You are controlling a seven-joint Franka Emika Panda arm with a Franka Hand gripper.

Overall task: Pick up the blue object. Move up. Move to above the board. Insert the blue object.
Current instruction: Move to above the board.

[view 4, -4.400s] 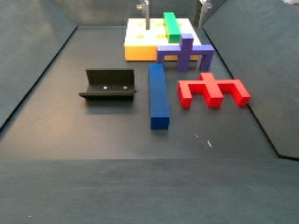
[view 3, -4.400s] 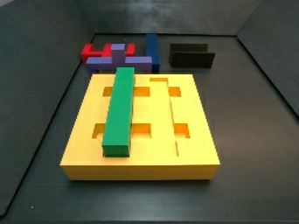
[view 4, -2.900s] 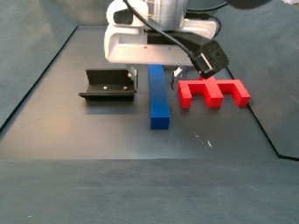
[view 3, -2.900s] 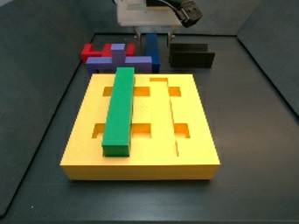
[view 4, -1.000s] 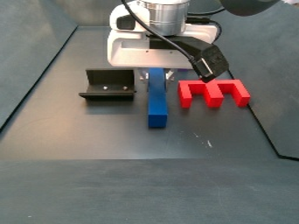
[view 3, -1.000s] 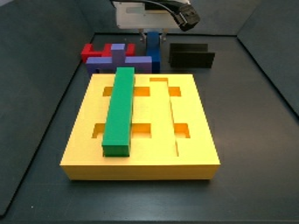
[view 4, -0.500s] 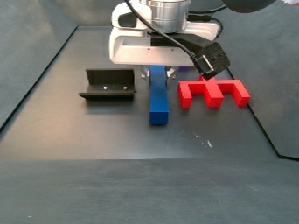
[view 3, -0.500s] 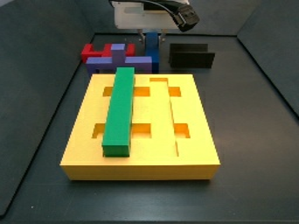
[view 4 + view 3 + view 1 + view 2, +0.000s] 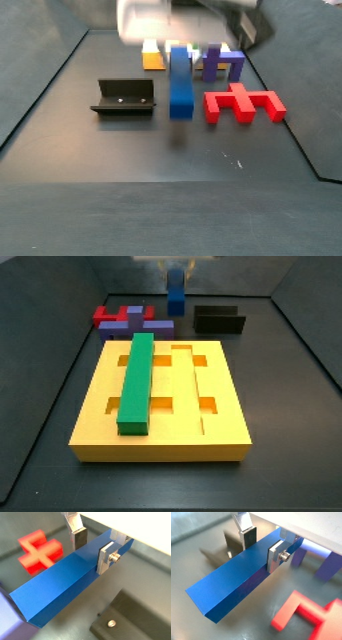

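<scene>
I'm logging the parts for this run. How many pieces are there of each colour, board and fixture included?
Blue: 1, the blue bar held by the gripper
Green: 1, bar on the board
Yellow: 1, the board
Purple: 1, block
Red: 1, block
Black: 1, fixture
Total: 6

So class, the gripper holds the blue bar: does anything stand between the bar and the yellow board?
The gripper clamps the blue object, lifted off the floor. The purple block lies low between it and the board; at this height it seems passable.
</scene>
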